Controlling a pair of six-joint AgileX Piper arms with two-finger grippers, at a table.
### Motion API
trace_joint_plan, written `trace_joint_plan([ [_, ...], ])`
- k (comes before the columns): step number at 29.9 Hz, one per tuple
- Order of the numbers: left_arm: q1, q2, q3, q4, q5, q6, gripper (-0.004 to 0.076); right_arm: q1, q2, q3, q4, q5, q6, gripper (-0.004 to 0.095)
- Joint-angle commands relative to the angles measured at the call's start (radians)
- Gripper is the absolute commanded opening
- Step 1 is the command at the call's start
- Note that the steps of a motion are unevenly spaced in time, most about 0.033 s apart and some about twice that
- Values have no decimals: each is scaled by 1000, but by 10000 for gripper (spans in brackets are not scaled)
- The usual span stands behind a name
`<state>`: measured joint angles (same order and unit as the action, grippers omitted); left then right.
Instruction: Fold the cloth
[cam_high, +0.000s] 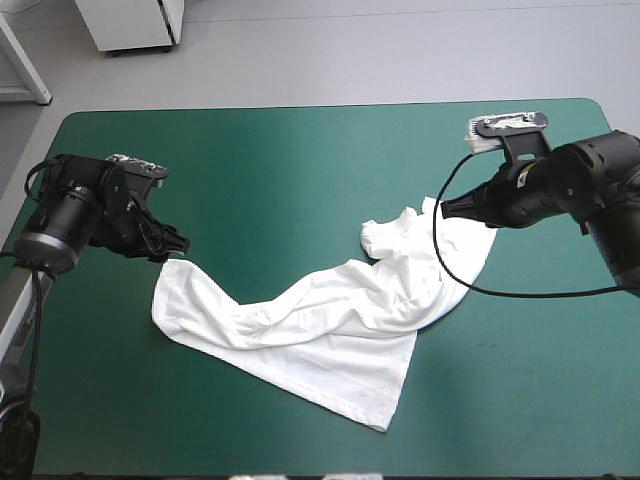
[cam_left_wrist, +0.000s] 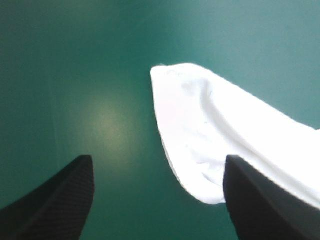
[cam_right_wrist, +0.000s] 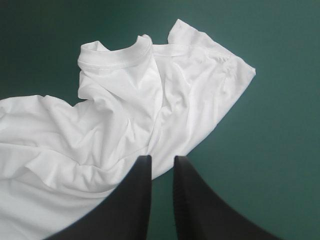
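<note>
The white T-shirt (cam_high: 320, 320) lies crumpled in a long band across the middle of the teal-green table. My left gripper (cam_high: 178, 243) hovers just beyond the shirt's left corner. In the left wrist view this gripper (cam_left_wrist: 159, 160) is open, and the rounded corner of the T-shirt (cam_left_wrist: 200, 125) lies ahead, nearer one finger. My right gripper (cam_high: 447, 210) is at the shirt's right end. Seen from its wrist, the right gripper (cam_right_wrist: 162, 159) is slightly open with nothing in it, over the T-shirt's (cam_right_wrist: 125, 110) edge, and the collar (cam_right_wrist: 115, 55) lies ahead.
The teal-green cover (cam_high: 280, 170) shows bare between the shirt and the table's far edge. A pointed corner of the shirt (cam_high: 385, 420) reaches toward the front edge.
</note>
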<state>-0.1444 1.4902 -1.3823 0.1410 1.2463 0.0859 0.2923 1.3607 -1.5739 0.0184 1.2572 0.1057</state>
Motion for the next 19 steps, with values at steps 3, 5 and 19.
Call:
trace_joint_plan([
  [3,47,73,-10,-6,-46,11,528,-49,-28,-20,77,-8,-26,158],
  [5,61,116,-10,-45,-50,22,528,-49,-28,-20,85,-8,-28,158],
  [19,76,267,-10,-119,-127,67,528,-49,-28,-20,94,-8,-31,158],
])
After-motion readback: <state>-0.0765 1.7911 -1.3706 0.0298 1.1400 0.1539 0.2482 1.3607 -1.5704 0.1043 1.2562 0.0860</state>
